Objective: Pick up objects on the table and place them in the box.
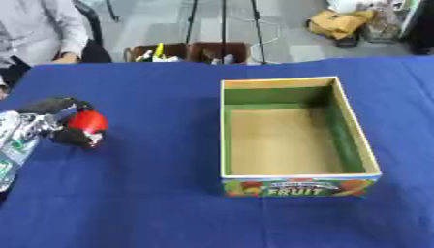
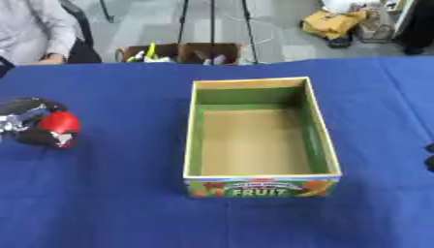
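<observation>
My left hand (image 1: 59, 121) comes in from the left edge, black with a silver forearm, and its fingers are curled round a small red object (image 1: 87, 121) just above the blue table. The open cardboard box (image 1: 349, 127), green inside with a bare brown floor and "FRUIT" printed on its front, stands to the right of the hand with a wide gap between them. Nothing lies in the box. A dark bit of my right hand (image 2: 430, 162) shows at the right edge of the right eye view; its fingers are cut off.
A blue cloth (image 1: 152, 193) covers the whole table. Beyond the far edge sit open cartons (image 1: 191, 51) on the floor, stand legs, and a seated person at the far left corner who touches nothing.
</observation>
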You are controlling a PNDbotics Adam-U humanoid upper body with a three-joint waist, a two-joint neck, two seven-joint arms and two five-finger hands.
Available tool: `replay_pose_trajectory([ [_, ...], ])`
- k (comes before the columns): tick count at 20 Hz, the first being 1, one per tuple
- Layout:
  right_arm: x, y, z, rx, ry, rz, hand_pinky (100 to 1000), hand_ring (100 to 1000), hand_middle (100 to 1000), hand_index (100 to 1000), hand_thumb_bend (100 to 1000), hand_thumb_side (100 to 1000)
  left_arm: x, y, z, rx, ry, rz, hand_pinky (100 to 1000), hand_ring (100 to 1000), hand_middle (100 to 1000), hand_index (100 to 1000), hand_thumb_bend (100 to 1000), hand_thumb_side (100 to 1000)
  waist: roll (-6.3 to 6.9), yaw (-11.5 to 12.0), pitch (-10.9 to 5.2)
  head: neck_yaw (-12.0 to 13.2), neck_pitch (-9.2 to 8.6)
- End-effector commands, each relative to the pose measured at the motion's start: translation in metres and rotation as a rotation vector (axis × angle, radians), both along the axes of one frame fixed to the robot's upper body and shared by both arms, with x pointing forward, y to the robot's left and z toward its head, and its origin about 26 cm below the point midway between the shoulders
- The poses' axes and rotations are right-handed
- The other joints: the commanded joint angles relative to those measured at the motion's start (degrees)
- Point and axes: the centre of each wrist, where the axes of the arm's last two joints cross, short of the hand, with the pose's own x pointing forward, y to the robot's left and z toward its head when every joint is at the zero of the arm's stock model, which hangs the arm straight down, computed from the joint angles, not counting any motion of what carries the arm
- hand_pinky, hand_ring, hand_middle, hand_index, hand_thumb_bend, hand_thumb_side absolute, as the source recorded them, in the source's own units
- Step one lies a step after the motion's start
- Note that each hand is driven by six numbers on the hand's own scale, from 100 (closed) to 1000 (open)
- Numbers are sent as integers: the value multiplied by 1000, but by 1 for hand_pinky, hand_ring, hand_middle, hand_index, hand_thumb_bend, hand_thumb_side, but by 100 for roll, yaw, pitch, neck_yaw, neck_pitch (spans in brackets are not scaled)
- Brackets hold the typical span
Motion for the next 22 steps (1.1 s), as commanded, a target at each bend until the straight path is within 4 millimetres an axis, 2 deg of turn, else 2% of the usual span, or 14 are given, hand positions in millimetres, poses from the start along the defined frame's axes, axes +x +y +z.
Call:
replay_pose_trajectory([
  [1,-2,0,9,-15,-33,-2,439,459,377,527,100,877,-2,4,10,3,-49,15,107,482,678,909,100,310,-3,2,-86,-4,-60],
  [4,-2,0,9,-17,-31,-1,439,459,376,527,100,876,-3,2,15,3,-80,10,100,464,656,904,100,294,7,-2,-98,-10,-49],
  [10,-2,-1,8,-18,-23,-2,440,459,376,527,100,875,-10,-5,41,45,-160,-32,100,443,637,900,100,261,54,-6,-154,-4,3],
  [11,-2,-1,8,-18,-23,-3,440,459,376,527,100,875,-11,-6,46,53,-173,-40,100,440,634,899,100,306,61,-9,-162,-6,4],
  [12,-3,-1,8,-18,-22,-3,440,459,376,527,100,875,-13,-8,51,60,-186,-50,100,436,630,898,100,250,67,-13,-168,-10,2],
  [15,-3,-1,8,-18,-20,-3,440,459,376,527,100,875,-18,-16,65,69,-227,-82,100,429,619,896,100,245,82,-24,-178,-40,-15],
  [19,-3,-2,8,-19,-18,-3,440,459,375,527,100,874,-27,-35,86,78,-295,-162,100,419,601,895,100,247,96,-32,-198,-97,18],
  [22,-3,-1,7,-20,-15,2,440,459,375,527,100,874,-35,-58,106,88,-348,-256,100,413,592,895,100,245,113,-52,-225,-85,58],
])
